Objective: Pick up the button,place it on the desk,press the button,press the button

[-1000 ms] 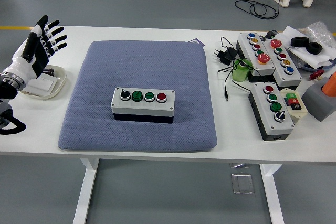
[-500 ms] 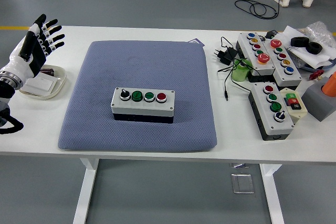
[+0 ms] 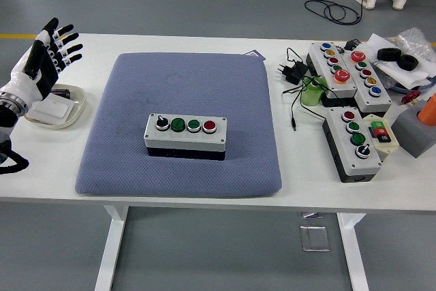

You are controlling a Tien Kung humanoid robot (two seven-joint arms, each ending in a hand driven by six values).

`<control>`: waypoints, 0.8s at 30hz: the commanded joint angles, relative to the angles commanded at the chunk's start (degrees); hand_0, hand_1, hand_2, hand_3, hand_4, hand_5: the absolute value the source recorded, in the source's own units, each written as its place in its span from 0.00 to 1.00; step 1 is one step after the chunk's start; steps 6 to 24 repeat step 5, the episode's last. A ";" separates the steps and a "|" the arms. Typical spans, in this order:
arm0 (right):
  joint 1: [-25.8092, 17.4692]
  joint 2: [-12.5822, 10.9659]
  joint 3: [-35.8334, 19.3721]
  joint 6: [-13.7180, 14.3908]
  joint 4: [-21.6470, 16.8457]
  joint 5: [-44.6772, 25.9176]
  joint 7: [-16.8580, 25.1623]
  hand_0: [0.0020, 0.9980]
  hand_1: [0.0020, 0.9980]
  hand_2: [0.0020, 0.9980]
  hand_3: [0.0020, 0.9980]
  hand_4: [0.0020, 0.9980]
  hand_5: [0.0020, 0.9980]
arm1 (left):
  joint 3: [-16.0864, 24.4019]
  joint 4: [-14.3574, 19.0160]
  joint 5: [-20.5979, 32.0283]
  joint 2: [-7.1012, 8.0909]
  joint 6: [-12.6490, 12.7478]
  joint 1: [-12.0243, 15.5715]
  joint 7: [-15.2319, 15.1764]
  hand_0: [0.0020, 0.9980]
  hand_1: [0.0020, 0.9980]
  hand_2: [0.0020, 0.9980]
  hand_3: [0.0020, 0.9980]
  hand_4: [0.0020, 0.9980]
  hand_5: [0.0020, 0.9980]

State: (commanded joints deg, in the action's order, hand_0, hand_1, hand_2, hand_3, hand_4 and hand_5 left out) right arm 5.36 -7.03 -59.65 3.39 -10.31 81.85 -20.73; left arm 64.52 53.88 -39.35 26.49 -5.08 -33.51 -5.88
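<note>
My left hand [image 3: 48, 56] hovers at the frame's left edge, fingers spread wide, holding nothing. The button box [image 3: 185, 137] lies centre-frame on the blue pad [image 3: 136, 100], near the middle of it, long axis left-right.

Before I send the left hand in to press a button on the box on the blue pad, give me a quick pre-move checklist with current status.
1. Button box sits flat on the blue pad, the four controls on top facing up: ok.
2. Left hand empty, fingers spread: ok.
3. Left hand positioned over the box: not ok; it is raised at the table's left edge above the white dish.
4. Pad between hand and box free of obstacles: ok.
5. Right hand available: cannot tell, not in view.
6. Other button boxes and cables lie off the pad at right, away from the path: ok.
</note>
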 joint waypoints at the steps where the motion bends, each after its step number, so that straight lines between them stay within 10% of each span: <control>1: -0.05 -0.01 0.04 -0.01 0.00 0.00 -0.01 0.63 0.48 0.61 0.56 0.30 0.25 | -0.08 0.01 -0.01 -0.03 0.00 0.01 -0.01 0.87 0.90 0.95 0.93 0.74 1.00; 24: -0.19 -0.05 0.35 -0.14 0.00 -0.03 -0.07 0.63 0.48 0.61 0.56 0.30 0.25 | -0.21 -0.03 0.01 -0.03 0.05 0.20 -0.03 0.87 0.90 0.95 0.93 0.74 1.00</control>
